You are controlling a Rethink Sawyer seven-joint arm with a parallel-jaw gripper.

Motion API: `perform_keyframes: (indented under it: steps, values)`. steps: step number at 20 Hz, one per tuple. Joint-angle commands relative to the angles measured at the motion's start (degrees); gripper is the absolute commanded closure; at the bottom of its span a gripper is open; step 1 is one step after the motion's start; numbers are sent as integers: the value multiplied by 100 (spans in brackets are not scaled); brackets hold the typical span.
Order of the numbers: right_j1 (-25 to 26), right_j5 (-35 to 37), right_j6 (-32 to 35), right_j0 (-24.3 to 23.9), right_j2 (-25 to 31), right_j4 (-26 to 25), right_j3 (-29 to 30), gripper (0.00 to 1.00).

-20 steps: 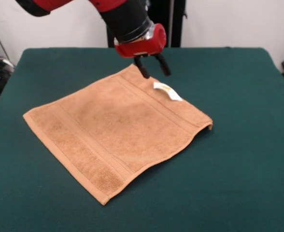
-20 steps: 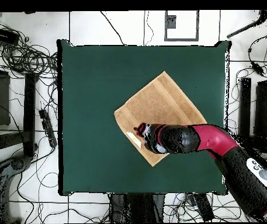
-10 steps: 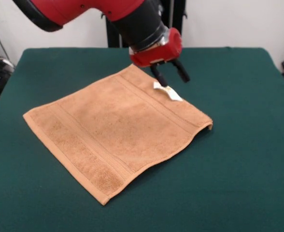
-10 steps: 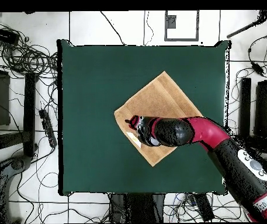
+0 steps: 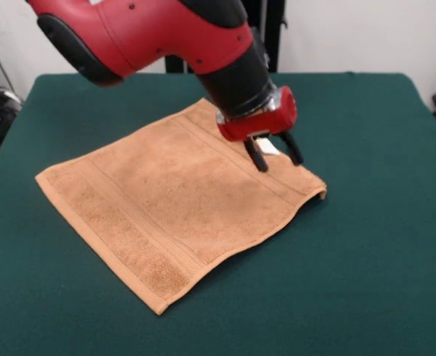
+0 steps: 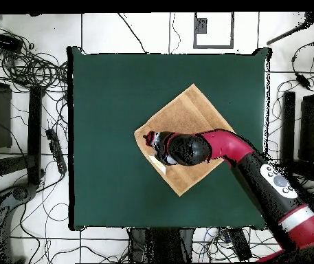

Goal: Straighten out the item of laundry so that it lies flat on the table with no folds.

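The orange-tan towel point(image 5: 173, 196) lies spread on the dark green table point(image 5: 366, 245), turned like a diamond. Its right corner point(image 5: 318, 191) curls up a little off the cloth. The small white tag is partly hidden behind the gripper. My gripper point(image 5: 276, 154) is open, its two black fingers pointing down just above the towel's right edge near that corner. In the overhead view the gripper point(image 6: 152, 141) sits over the towel's point(image 6: 190, 113) left part, and the arm covers the towel's middle.
The red and black arm point(image 5: 166, 37) comes in from the upper left over the table's far side. Cables and stands lie on the floor around the table point(image 6: 104, 103) in the overhead view.
My gripper has moved from the towel's far corner along its right edge toward the curled right corner and come lower. It now covers part of the white tag. The towel has not moved.
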Motion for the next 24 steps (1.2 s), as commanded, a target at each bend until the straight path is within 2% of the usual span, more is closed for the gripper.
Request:
perform_keyframes:
  steps: [1,9,14,20,24]
  values:
    - [337,-464,-799,491,-492,-629,-930,0]
    - [693,-840,-633,346,-255,-419,-958,0]
    - [895,-836,-697,281,-171,-220,-975,0]
    - [456,-611,-577,388,-255,-166,-790,0]
    - [91,-582,-322,835,-874,-739,-1138,0]
